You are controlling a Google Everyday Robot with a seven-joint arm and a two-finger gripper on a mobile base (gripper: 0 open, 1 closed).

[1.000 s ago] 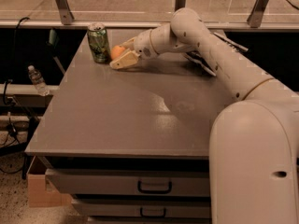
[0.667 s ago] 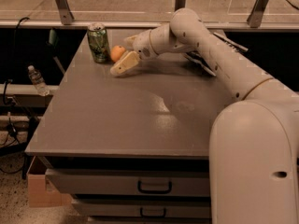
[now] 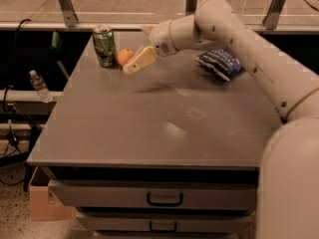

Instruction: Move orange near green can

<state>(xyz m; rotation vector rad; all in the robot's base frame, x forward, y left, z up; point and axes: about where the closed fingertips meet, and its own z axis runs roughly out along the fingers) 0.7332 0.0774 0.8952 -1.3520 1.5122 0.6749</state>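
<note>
The orange (image 3: pixel 124 56) sits on the grey table (image 3: pixel 149 128) at the far left, right beside the green can (image 3: pixel 104 45), which stands upright just to its left. My gripper (image 3: pixel 136 49) hangs a little to the right of the orange, above the table. It is open and empty. One pale finger (image 3: pixel 141 60) points down-left toward the orange, close to it but apart from it. The white arm reaches in from the right.
A blue chip bag (image 3: pixel 220 61) lies at the far right of the table under the arm. A water bottle (image 3: pixel 39 85) stands off the table's left edge, with a cardboard box (image 3: pixel 42 203) on the floor. Drawers (image 3: pixel 164 198) run under the front edge.
The gripper was open close to the orange beside the can. It has drawn back to the right and slightly up. The orange stays by the can.
</note>
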